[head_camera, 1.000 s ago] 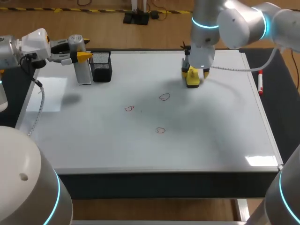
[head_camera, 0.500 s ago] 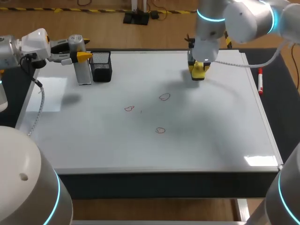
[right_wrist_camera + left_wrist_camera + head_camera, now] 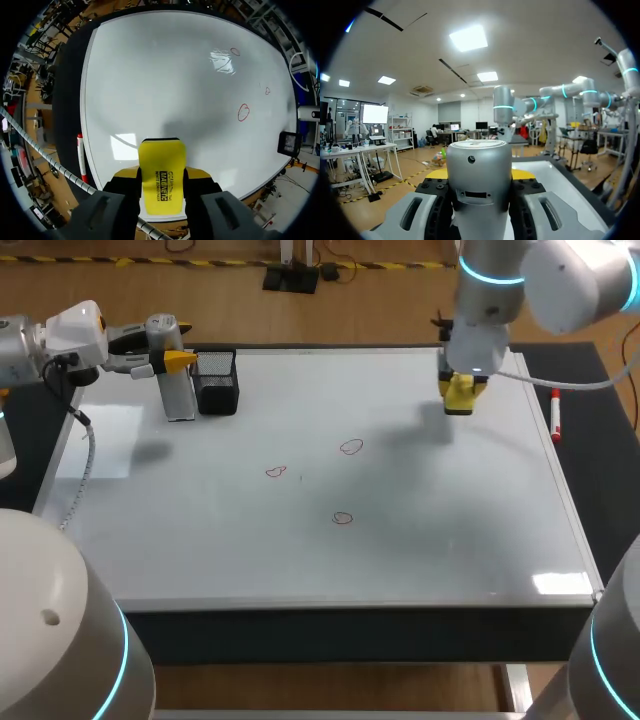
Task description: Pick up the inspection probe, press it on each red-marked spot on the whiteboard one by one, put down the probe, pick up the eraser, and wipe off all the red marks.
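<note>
Light: bright, even, from overhead.
Glare: two pale patches on the whiteboard in the head view, one at its near right corner, one by its left edge; two more in the right wrist view.
Shadows: soft grey smear below the right arm; fainter blot below the left arm.

Head camera overlooks the whiteboard from above; right wrist shares it.

2 silver arms, cyan rings, pale cables
</note>
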Motion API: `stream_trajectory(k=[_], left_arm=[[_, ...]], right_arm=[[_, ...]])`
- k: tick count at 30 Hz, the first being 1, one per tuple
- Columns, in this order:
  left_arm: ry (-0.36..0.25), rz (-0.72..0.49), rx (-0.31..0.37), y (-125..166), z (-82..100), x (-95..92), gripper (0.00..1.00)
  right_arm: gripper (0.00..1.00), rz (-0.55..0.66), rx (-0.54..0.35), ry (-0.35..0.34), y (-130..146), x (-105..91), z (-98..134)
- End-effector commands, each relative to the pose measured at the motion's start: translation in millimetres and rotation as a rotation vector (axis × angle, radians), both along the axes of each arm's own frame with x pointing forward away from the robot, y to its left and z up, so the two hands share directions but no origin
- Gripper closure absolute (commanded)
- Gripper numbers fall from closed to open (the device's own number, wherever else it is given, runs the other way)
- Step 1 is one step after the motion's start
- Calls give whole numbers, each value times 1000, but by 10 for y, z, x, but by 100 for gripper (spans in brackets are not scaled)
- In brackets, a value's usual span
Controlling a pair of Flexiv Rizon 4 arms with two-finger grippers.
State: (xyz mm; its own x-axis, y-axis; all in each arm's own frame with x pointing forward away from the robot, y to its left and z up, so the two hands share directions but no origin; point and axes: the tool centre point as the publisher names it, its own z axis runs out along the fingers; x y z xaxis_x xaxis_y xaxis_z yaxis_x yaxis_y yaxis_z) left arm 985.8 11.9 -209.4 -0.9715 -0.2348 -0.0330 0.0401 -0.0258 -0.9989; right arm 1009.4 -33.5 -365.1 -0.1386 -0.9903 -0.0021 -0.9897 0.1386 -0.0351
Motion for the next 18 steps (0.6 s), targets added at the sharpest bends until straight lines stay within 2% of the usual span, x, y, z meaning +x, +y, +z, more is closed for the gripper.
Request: stream_trajectory(k=[1,8,18], left_arm=[[-1,1,0,1,9,-6,100],[-1,1,0,1,9,-6,100],[-1,1,0,1,9,-6,100]], right_arm=[[100,-26,24,-16,-253,-171,36],[100,-87,50,-2,-578,-346,-34],[100,-127,68,9,-783,-509,-141]])
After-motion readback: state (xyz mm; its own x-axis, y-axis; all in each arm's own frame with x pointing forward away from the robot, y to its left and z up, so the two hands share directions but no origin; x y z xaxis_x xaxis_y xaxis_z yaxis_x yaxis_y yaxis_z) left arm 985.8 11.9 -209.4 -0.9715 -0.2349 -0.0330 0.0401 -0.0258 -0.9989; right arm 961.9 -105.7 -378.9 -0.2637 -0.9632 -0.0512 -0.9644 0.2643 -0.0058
